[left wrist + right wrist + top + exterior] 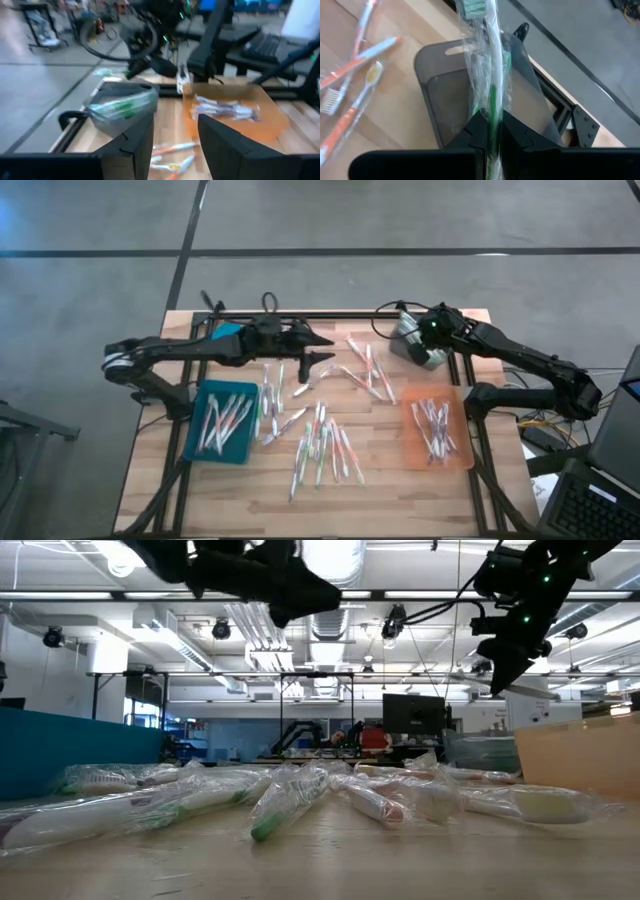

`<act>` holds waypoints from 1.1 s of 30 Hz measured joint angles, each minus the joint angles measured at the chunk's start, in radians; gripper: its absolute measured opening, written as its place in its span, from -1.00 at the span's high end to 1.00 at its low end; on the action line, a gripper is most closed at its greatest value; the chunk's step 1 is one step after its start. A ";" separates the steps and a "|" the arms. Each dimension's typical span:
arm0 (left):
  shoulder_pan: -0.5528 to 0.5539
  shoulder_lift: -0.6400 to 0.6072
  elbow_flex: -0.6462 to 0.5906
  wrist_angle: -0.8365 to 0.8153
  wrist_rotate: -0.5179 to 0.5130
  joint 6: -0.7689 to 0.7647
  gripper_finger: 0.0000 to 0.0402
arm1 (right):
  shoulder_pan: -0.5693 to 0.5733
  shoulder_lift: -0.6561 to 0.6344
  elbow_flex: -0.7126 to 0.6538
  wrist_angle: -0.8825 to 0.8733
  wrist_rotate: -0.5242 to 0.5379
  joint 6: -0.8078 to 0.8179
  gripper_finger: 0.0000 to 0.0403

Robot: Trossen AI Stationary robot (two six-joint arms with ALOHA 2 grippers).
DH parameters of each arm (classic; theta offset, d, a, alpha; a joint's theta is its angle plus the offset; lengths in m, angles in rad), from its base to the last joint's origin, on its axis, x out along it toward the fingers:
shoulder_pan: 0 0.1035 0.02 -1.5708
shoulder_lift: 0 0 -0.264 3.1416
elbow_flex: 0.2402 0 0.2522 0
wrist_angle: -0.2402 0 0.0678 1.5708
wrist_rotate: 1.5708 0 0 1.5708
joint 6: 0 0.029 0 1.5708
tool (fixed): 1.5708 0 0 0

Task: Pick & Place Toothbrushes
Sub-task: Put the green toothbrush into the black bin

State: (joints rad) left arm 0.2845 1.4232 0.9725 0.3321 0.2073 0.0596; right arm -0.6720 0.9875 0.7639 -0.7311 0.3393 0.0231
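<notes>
Several wrapped toothbrushes lie loose on the middle of the wooden table. More lie in a blue tray at the left and an orange tray at the right. My right gripper is over a grey tray at the far right and is shut on a green toothbrush in a clear wrapper. My left gripper is open and empty above the table's far middle, its fingers pointing toward the right arm. The grey tray holds green toothbrushes. My right gripper pinches the wrapped green toothbrush between its two fingers, on its green handle. The brush head sticks out well past the fingertips. The toothbrush is lifted clear, over the grey tray.
Black frame rails run along the table's far edge and sides. Orange and white toothbrushes lie between the two grippers. A laptop and cables sit off the table's right side. Bare wood shows near the front edge.
</notes>
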 joint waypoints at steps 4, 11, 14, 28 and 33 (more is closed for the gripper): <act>0.018 -0.077 -0.118 0.112 -0.012 -0.034 0.22 | -0.019 0.035 0.006 -0.010 0.003 0.001 0.91; 0.024 -0.185 -0.261 0.194 -0.120 -0.032 0.22 | -0.071 0.160 0.093 -0.058 0.004 0.022 0.91; 0.023 -0.215 -0.292 0.192 -0.164 -0.039 0.22 | -0.094 0.220 0.133 -0.088 0.004 0.019 0.91; 0.023 -0.255 -0.348 0.192 -0.220 -0.085 0.22 | -0.141 0.381 0.152 -0.100 0.001 0.005 0.91; 0.023 -0.258 -0.345 0.190 -0.232 -0.083 0.22 | -0.149 0.413 0.152 -0.097 0.001 0.019 0.91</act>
State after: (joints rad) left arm 0.3077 1.1651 0.6278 0.5223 -0.0251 -0.0238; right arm -0.8205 1.4009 0.9157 -0.8280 0.3401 0.0423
